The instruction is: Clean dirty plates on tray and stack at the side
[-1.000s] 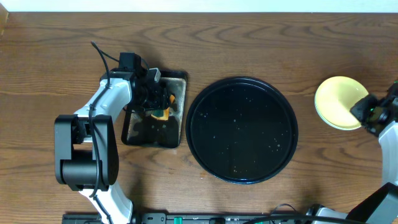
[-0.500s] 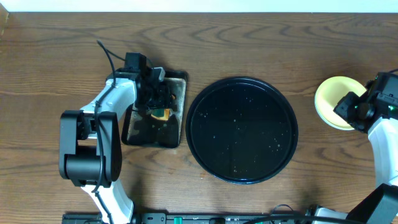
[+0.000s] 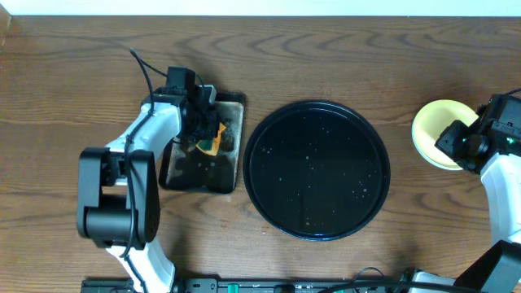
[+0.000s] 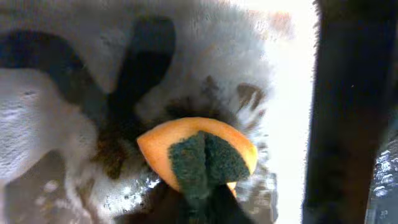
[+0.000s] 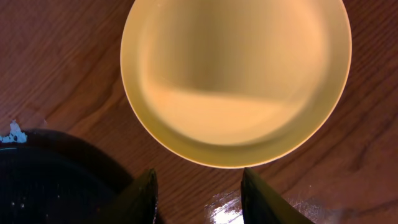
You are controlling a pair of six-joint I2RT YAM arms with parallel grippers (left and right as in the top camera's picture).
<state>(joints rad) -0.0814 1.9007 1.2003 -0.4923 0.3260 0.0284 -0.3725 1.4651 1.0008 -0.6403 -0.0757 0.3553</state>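
The round black tray (image 3: 316, 169) lies mid-table with only water drops and foam specks on it. One pale yellow plate (image 3: 440, 130) rests on the wood to its right and looks clean in the right wrist view (image 5: 236, 74); no other plates show. My right gripper (image 5: 198, 186) hovers just short of the plate's near rim, open with nothing between its fingers, and sits at the plate's right edge from overhead (image 3: 462, 142). My left gripper (image 3: 203, 130) is over the small rectangular tray, shut on the orange-and-green sponge (image 4: 199, 155), which folds between the fingers.
The small rectangular black tray (image 3: 183, 175) left of the round tray is wet and soapy (image 4: 50, 124). The round tray's rim (image 5: 37, 180) lies left of my right fingers, with a foam speck (image 5: 12, 132) beside it.
My left gripper has closed on the sponge, pinching it into a fold. The right gripper drew up and left along the yellow plate, then held still.
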